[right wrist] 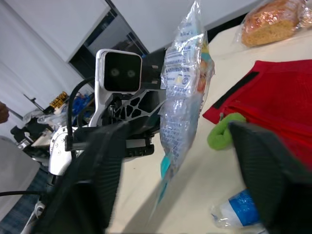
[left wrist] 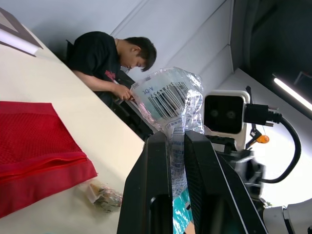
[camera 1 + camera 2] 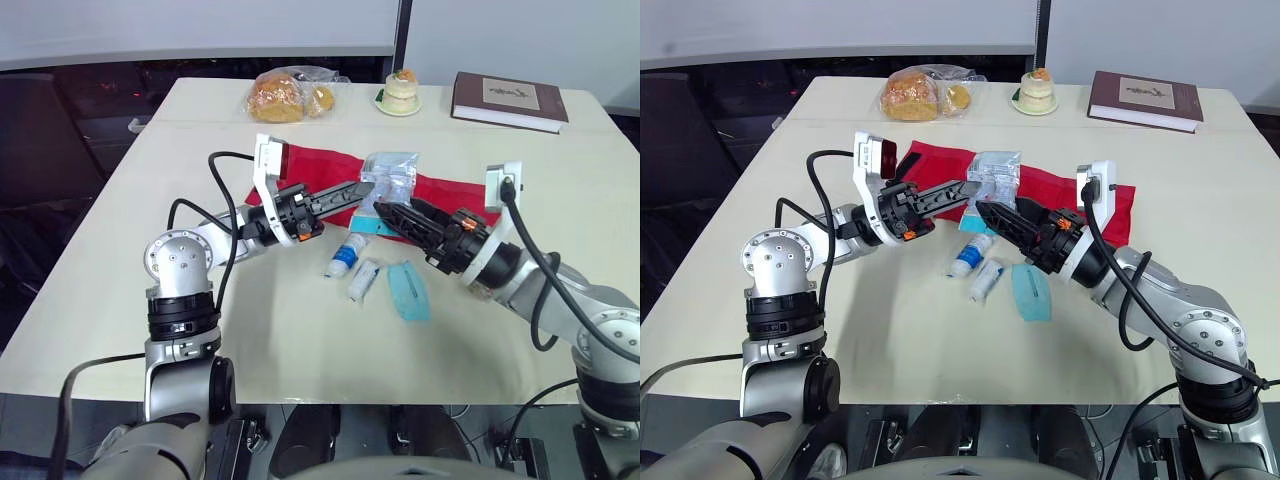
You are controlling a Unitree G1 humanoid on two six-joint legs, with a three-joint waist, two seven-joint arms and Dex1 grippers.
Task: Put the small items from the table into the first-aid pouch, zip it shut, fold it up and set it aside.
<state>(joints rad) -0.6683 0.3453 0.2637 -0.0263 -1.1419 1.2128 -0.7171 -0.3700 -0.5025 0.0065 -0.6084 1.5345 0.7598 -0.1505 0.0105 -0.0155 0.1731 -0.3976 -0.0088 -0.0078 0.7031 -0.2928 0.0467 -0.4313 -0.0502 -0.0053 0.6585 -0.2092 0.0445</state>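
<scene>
1. The left tool (image 3: 366, 187) is pinching the clear packet (image 3: 390, 175) by a thin strip of its film. It holds the packet off the tabletop (image 3: 200, 140), over the near edge of the red pouch (image 3: 310, 163).
2. The right tool (image 3: 386, 212) has its fingers spread wide and is lined up on the packet's lower part. I cannot tell whether it touches the packet.
3. Risk: the film looks slick and floppy. So narrow a grip could let it slide out, and it would drop on or just beside the pouch.
4. Risk: if the right tool closes on loose film rather than on the contents, the packet may crumple or twist.
5. I cannot tell whether the pouch's mouth is open. Pushed against a flat mouth, the packet would likely buckle.
6. The packet's long axis stands near upright, slightly tilted — barcode end up, teal-edged end hanging toward the pouch's near edge.
7. The bottle (image 3: 345, 258), white tube (image 3: 364, 279) and teal sachet (image 3: 408, 291) lie just in front of the pouch — not yet packed.
</scene>
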